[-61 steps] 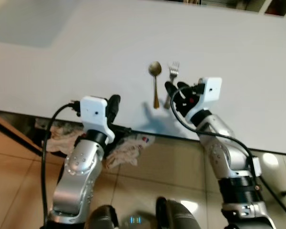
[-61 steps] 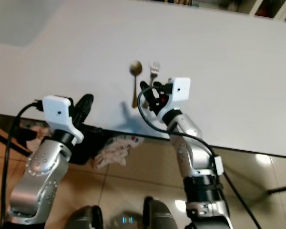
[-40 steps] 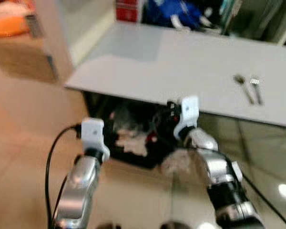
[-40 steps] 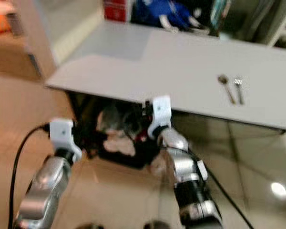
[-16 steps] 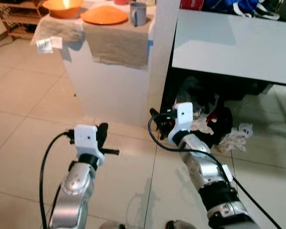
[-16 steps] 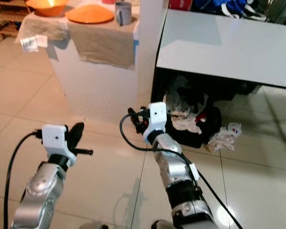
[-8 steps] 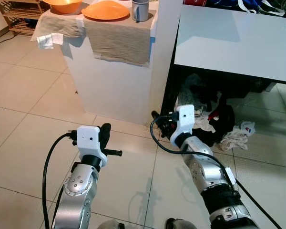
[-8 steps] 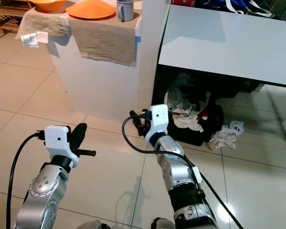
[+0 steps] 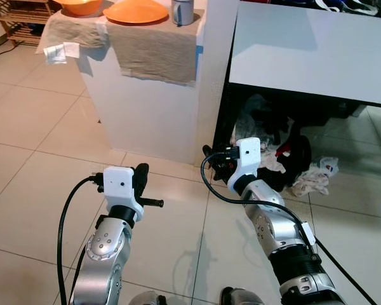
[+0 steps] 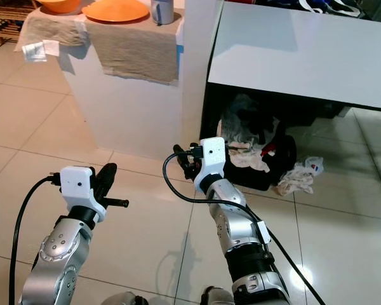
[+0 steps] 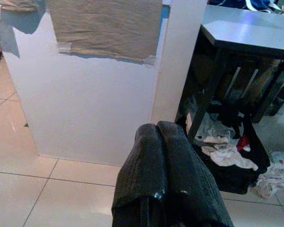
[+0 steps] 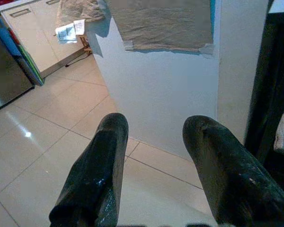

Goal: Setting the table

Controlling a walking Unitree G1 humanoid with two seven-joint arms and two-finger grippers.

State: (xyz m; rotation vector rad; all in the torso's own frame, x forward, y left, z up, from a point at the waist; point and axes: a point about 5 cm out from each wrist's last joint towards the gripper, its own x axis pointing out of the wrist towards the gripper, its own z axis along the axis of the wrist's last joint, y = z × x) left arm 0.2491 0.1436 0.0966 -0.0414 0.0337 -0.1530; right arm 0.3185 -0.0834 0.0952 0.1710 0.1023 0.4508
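An orange plate (image 9: 136, 11), an orange bowl (image 9: 81, 6) and a metal cup (image 9: 183, 11) stand on a white counter (image 9: 152, 101) draped with a beige cloth (image 9: 153, 47). To its right is the white table (image 9: 311, 47). My left gripper (image 9: 140, 173) is held low over the floor tiles in front of the counter; the left wrist view shows its fingers (image 11: 156, 165) pressed together with nothing between them. My right gripper (image 9: 211, 156) hovers near the counter's corner, and its fingers (image 12: 102, 165) stand apart and empty.
Under the table lies a heap of clothes with a black bag (image 9: 276, 159), and a crumpled cloth (image 9: 314, 179) sits on the floor beside it. A wooden shelf (image 9: 19, 13) stands at the far left. Beige floor tiles (image 9: 44, 146) spread before the counter.
I have turned away from the table, where a spoon and fork lay, and now face the counter. The view swung from the tabletop to the counter; both arms moved lower.
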